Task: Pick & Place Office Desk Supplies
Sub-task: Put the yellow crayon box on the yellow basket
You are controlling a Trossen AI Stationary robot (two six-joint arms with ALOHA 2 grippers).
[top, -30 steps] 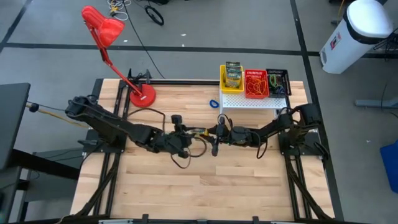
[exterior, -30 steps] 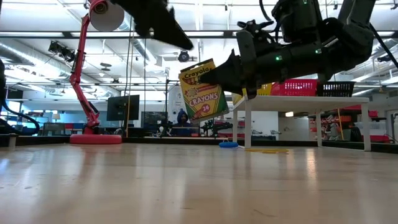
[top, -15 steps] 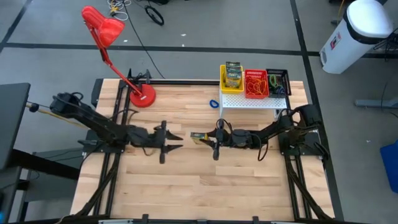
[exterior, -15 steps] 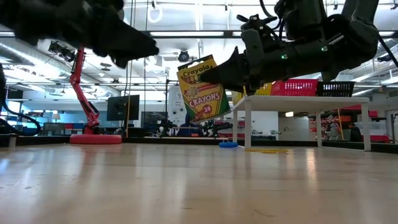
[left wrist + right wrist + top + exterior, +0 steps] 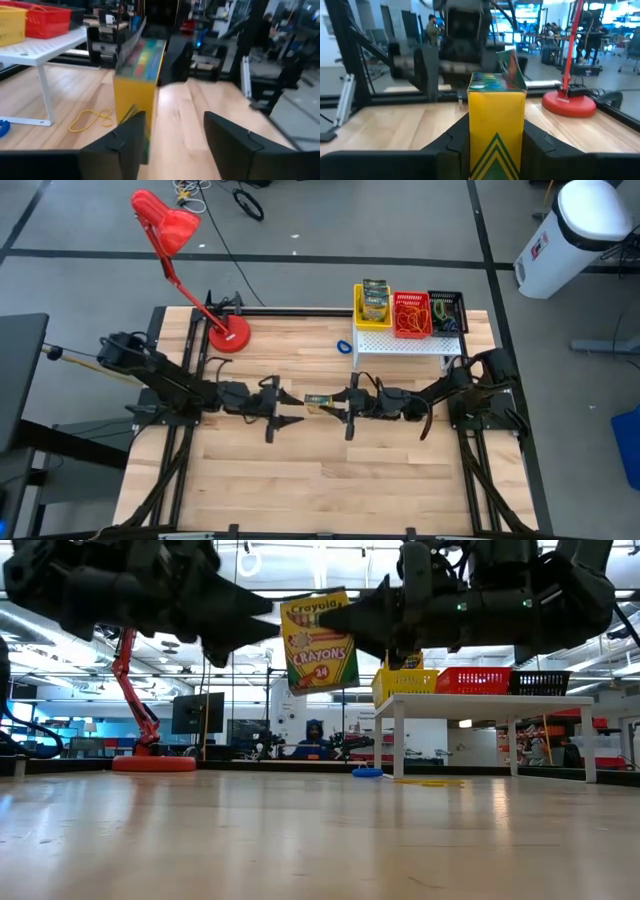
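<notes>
Low view: a crayon box (image 5: pixel 319 641) hangs in mid-air above the bare middle of the wooden table (image 5: pixel 320 840), clamped between the fingers of the right gripper (image 5: pixel 345 620), which reaches in from the shelf side. Facing it and just clear of the box, the left gripper (image 5: pixel 258 620) stands with its jaws spread wide and nothing between them. From overhead the two arms meet nose to nose near the table's centre, the box (image 5: pixel 319 401) in the right gripper's grasp (image 5: pixel 338 406) and the left gripper (image 5: pixel 286 409) just beside it, apart. Behind them a small white shelf (image 5: pixel 400 340) at the far right carries a yellow basket (image 5: pixel 372 305) already holding crayon boxes, a red basket (image 5: pixel 411 314) of rubber bands and a black basket (image 5: pixel 447 311); a blue loop (image 5: pixel 344 346) lies on the wood nearby, and a red desk lamp (image 5: pixel 180 250) stands at the far left. By the look of it, the box is now in the right arm's charge, mid-carry; the next move would call for bringing the left gripper in around its free end while the right gripper still holds it over the middle of the table.
</notes>
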